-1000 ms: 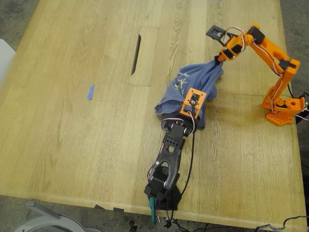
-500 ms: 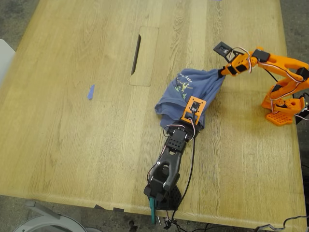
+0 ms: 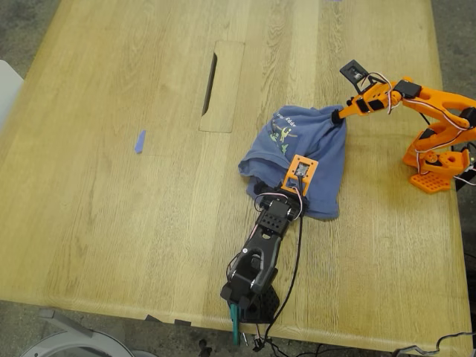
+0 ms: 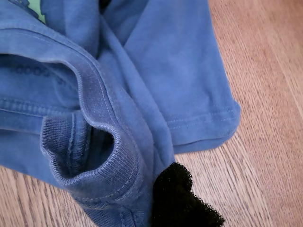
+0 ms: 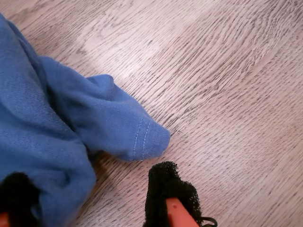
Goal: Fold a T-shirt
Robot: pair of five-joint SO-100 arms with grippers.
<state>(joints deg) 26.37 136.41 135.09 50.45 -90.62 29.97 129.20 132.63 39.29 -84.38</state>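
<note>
Slate-blue T-shirt (image 3: 316, 145) lying bunched on the wooden surface (image 3: 111, 208), between my two pincers. My second pincer (image 3: 339, 116), on the orange arm, meets the shirt at one upper corner; in the second wrist view its jaws stand apart, with a fold of cloth lying between them against one black pad (image 5: 14, 196), while bare wood shows between the cloth and the other pad (image 5: 168, 187), so nothing is clamped. A stitched hem corner (image 5: 144, 137) rests on the surface just ahead of this pincer. My first pincer (image 3: 302, 172), on the black arm, sits over the near half of the shirt. Only one of its black pads (image 4: 182, 198) shows, touching the cloth beside the ribbed collar (image 4: 102, 165); whether the jaws are closed cannot be told. A short sleeve (image 4: 189, 85) lies flat ahead of this pincer, and the green print (image 3: 282, 132) lies beyond it. A small blue strip (image 3: 139, 141) lies well apart from both pincers
</note>
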